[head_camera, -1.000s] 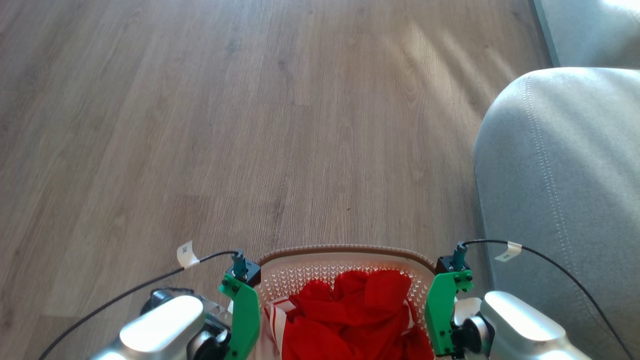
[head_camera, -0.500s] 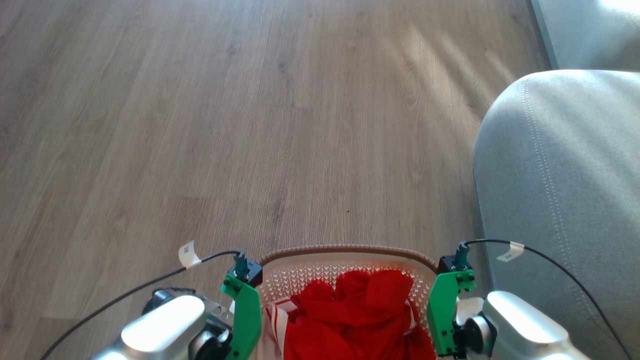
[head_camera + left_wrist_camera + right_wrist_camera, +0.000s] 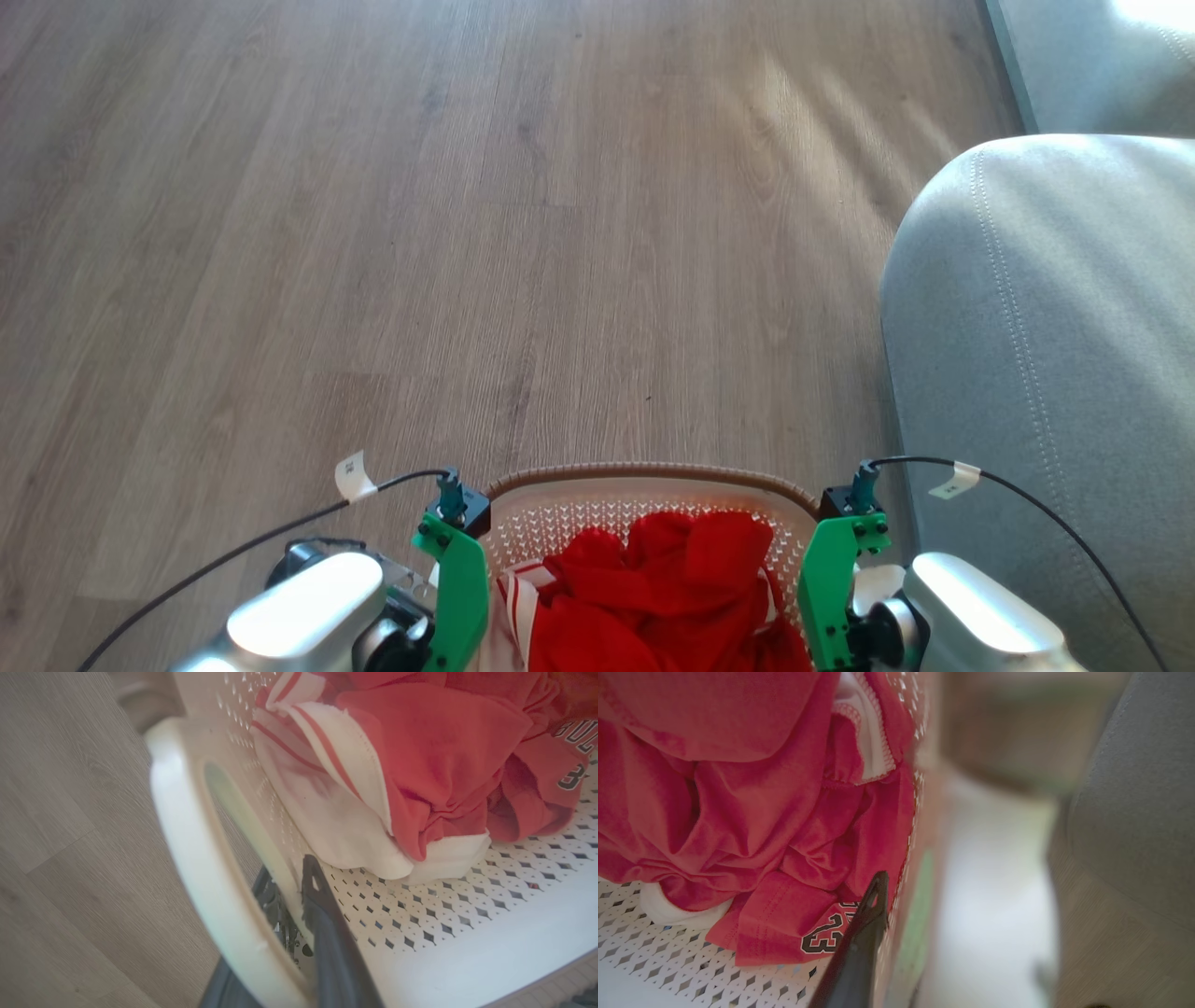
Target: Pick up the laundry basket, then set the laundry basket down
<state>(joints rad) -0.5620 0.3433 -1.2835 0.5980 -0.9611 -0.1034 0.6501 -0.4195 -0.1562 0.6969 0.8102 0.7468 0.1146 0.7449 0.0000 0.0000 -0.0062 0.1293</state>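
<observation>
The left gripper [image 3: 286, 884] is clenched on the basket [image 3: 644, 471]. One dark finger lies inside against the lattice wall, and the other sits outside, reaching through the opening of the white handle [image 3: 187, 835]. That pinch just under the handle loop looks chosen so the wall cannot slip out downward when the load hangs from it.

The right gripper [image 3: 879, 891] has one finger inside, flat along the opposite wall beside the number printed on the cloth. Its other finger is lost behind the blurred wall, so I cannot tell whether it is clamped.

With an arm on each short side, the weight would be shared and the basket kept level, which suits carrying before setting down.

The basket sits low between the two arms, close in front of the robot, over the wooden floor [image 3: 467, 233] and near the grey sofa [image 3: 1046, 327] on the right. I cannot say whether it is off the floor.

It is cream-white plastic with small diamond perforations and a brown woven-look rim. Red-and-white clothes [image 3: 672, 588] are heaped loosely inside, none spilling over the edge.
</observation>
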